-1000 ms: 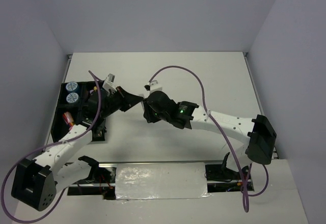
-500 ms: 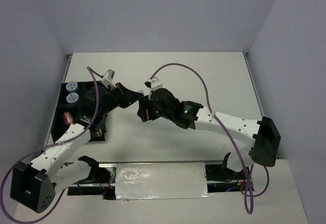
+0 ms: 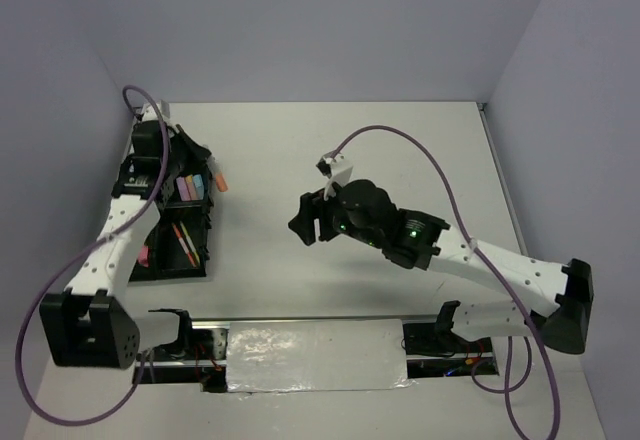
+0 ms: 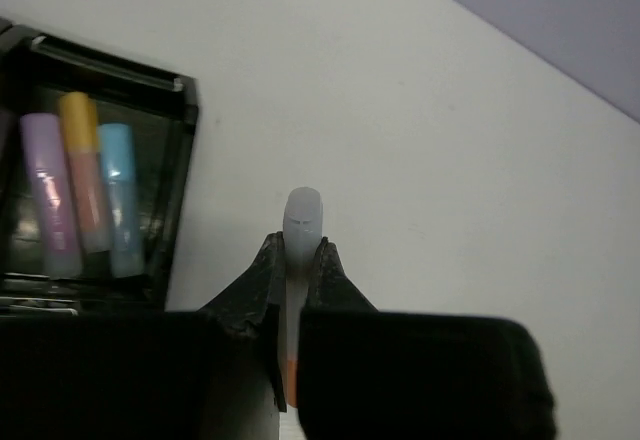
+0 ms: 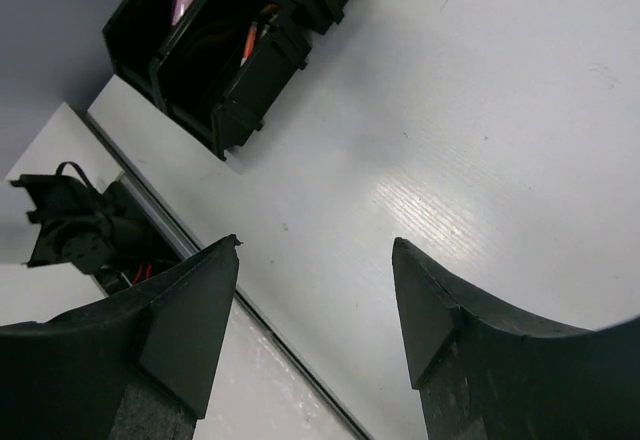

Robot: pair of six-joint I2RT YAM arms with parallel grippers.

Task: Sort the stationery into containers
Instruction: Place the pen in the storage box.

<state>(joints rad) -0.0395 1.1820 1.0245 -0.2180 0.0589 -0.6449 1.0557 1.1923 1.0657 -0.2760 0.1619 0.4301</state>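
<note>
While three coloured sticks [image 4: 82,175] are kept in one compartment of the tray [image 4: 185,150], a pale-capped stick [image 4: 303,215], possibly orange below, is pinched by the left gripper [image 4: 300,255] just beside the tray; the right gripper [image 5: 317,248] is spread.

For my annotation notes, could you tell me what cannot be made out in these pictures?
- Top view: the left arm covers part of the tray.
- Left wrist view: the jaws hide most of the held stick.
- Right wrist view: the top edge cuts off the tray; contents unreadable.
</note>
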